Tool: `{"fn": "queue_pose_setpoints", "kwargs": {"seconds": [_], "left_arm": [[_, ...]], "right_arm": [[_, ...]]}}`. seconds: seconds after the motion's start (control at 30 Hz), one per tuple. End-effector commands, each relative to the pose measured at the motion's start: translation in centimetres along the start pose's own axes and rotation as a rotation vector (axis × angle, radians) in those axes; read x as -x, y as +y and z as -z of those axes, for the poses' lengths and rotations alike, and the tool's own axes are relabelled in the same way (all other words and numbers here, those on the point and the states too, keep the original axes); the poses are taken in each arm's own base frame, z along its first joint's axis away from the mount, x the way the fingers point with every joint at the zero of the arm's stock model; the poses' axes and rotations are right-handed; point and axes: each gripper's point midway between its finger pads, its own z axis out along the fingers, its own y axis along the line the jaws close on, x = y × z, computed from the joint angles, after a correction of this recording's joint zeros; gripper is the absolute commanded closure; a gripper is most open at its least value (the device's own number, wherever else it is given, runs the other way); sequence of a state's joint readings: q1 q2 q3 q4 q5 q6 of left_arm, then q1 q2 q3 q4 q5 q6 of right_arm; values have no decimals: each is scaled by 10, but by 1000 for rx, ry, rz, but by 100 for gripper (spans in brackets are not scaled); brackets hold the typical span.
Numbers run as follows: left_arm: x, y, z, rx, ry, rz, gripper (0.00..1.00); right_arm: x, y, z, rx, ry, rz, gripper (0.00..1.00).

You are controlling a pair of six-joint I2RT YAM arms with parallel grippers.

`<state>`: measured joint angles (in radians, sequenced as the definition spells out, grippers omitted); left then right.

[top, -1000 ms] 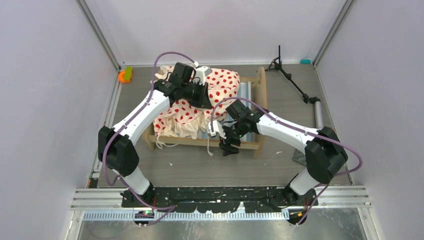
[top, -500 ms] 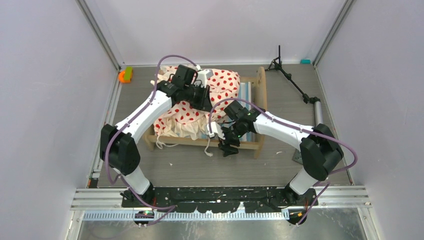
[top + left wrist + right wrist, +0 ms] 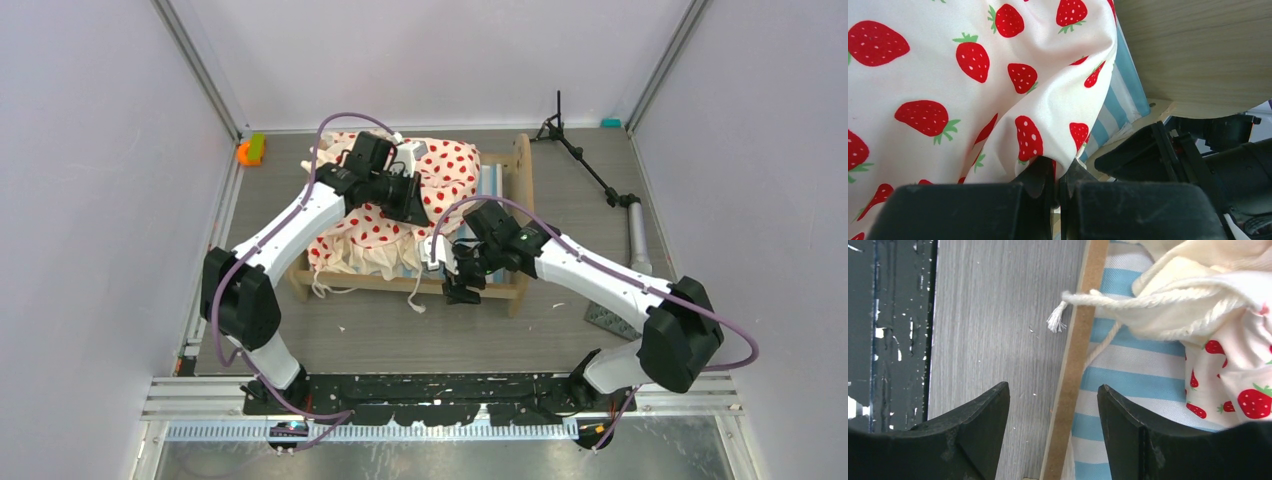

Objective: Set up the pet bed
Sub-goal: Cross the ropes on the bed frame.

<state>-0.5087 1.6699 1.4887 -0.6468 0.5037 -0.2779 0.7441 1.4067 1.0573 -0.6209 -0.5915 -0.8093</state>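
Note:
The pet bed (image 3: 521,180) is a light-wood frame in the middle of the table, with a blue-white striped mattress (image 3: 490,185). Cream bedding (image 3: 440,165) printed with red strawberries lies bunched over its left and middle. My left gripper (image 3: 416,210) is over the bed, shut on a fold of the bedding (image 3: 948,75), pinched at its fingertips (image 3: 1057,172). My right gripper (image 3: 458,290) is at the bed's near side rail (image 3: 1073,365), open, with the rail between its fingers (image 3: 983,410). A white cord (image 3: 1088,299) from the bedding hangs over the rail.
A black tripod stand (image 3: 585,160) and a grey cylinder (image 3: 636,235) lie at the right. A dark studded mat (image 3: 600,315) lies partly under my right arm. An orange-green object (image 3: 250,150) sits at the back left and a teal one (image 3: 610,123) at the back right.
My right arm's elbow swung out to the right and its gripper rose slightly at the near rail. My left gripper barely moved with the bedding still pinched.

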Motion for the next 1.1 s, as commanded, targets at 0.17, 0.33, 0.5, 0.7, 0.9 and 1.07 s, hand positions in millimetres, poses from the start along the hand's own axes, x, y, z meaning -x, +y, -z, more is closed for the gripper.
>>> {"fn": "queue_pose_setpoints", "kwargs": {"seconds": [0.17,0.33,0.5,0.7,0.9,1.07], "left_arm": [[8,-5,1,-23,-30,-25,100],[9,-5,2,-20,-28,-28,100],[9,-5,1,-21,-29,-29,100],[8,-4,0,-21,-27,-22,100],[8,-4,0,-21,-27,-19,100],[7,-4,-1,-21,-24,-17,100]], "right_arm": [[-9,-28,-15,-72,2,-59,27],[-10,-20,-22,-7,1,-80,27],[-15,3,-22,108,11,-97,31],[-7,32,-14,251,-28,-80,41],[-3,44,-10,322,-44,-76,44],[-12,44,-15,331,-4,-102,44]]}}
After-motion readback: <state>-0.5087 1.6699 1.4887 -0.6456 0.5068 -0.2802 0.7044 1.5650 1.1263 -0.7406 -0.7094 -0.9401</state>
